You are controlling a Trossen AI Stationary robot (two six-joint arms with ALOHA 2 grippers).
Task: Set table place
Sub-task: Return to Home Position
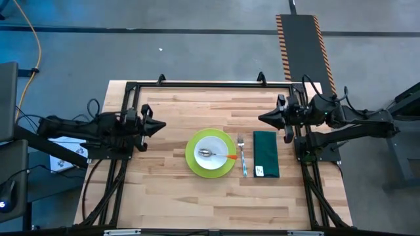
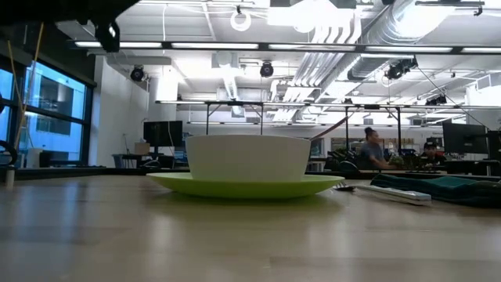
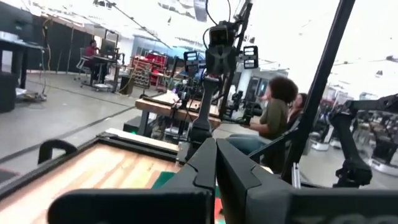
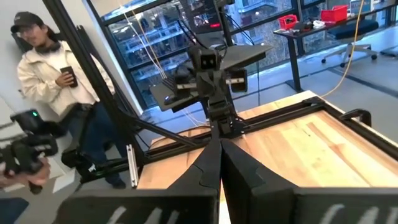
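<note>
Bright, even overhead light, ceiling strips [image 2: 329,48] glaring white in the low view, faint soft shadow beneath the plate [image 2: 243,186] on the surface [image 2: 156,235]

Left claw [image 1: 159,126] and right claw [image 1: 262,118], tips pinched together, pointed toward each other.

Matt wooden plank table [image 1: 170,196], glossy plate [image 1: 190,156], cloth napkin [image 1: 266,152], metal fork [image 1: 241,154].

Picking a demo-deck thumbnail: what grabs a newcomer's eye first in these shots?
The lime-green plate in the middle of the table, white bowl on it, orange-handled spoon in the bowl. Beside it toward the right arm lie fork, then dark green napkin. The left gripper and right gripper, both shut, point inward from its sides.
</note>
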